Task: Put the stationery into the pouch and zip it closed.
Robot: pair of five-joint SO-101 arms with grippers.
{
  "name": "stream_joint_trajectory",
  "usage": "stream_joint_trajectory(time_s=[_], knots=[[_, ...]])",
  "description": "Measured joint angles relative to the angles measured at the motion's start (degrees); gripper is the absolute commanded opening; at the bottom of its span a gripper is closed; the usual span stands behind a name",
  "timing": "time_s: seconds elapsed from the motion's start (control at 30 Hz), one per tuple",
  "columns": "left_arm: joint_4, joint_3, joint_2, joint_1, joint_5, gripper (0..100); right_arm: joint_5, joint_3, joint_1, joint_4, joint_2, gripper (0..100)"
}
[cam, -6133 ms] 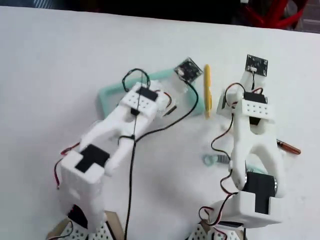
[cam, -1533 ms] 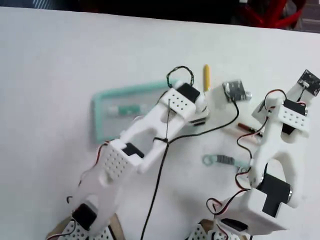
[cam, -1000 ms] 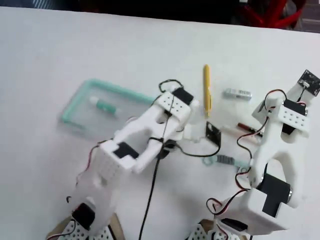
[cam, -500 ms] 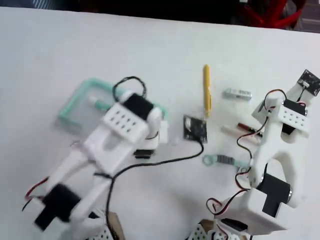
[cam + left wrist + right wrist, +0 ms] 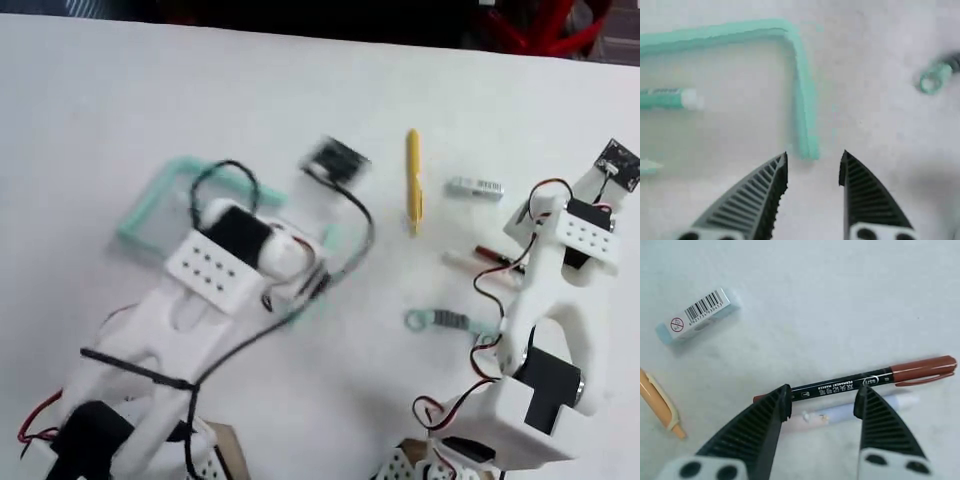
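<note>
Both hold nothing; the left fingers (image 5: 771, 180), narrowly parted, have swung back to the pouch (image 5: 802, 100) corner; the right fingers (image 5: 765, 415) stay wide astride the unpacked marker (image 5: 875, 380).

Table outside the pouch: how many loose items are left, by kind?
Yellow pen: 1
Marker: 1
Eraser: 1
Pale stick: 1
Teal ring tool: 1
Total: 5
</note>
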Motion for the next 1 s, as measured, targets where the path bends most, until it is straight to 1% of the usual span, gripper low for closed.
stream_joint_trajectory(time_s=[0.03, 0.1, 0.17, 0.2, 0.3, 0.4, 0.5, 0.67, 0.87, 1.0], knots=[[-0.44, 0.00, 0.53, -2.37, 2.02, 24, 0.00, 0.00, 0.00, 0.00, 0.00, 20.4], [-0.88, 0.00, 2.29, -6.15, 5.01, 31, 0.00, 0.00, 0.00, 0.00, 0.00, 20.4], [-1.14, 0.09, 4.13, -6.77, 5.80, 39, 0.00, 0.00, 0.00, 0.00, 0.00, 20.4], [-1.58, 0.53, 5.10, -6.33, 5.80, 41, 0.00, 0.00, -0.09, 0.00, 0.00, 20.4], [-5.45, 4.04, 8.97, -3.34, 5.45, 39, 0.00, 0.00, 0.00, 0.00, 0.00, 20.4], [-12.31, 7.91, 13.45, -0.09, 2.73, 37, 0.00, 0.00, -0.09, 0.00, 0.00, 20.4], [-17.05, 8.53, 17.05, -0.26, 1.85, 37, 0.70, 0.00, 0.00, 0.00, 0.00, 20.4], [-18.46, 8.79, 19.34, -2.37, 1.67, 37, 0.97, 0.00, -0.09, 0.00, 0.00, 20.4], [-21.27, 8.79, 21.71, -2.46, 1.67, 37, 1.23, 0.00, -0.26, 0.00, 0.00, 20.4], [-21.98, 8.62, 23.38, -3.16, -0.79, 36, 1.23, 0.00, -0.26, 0.00, 0.00, 20.4]])
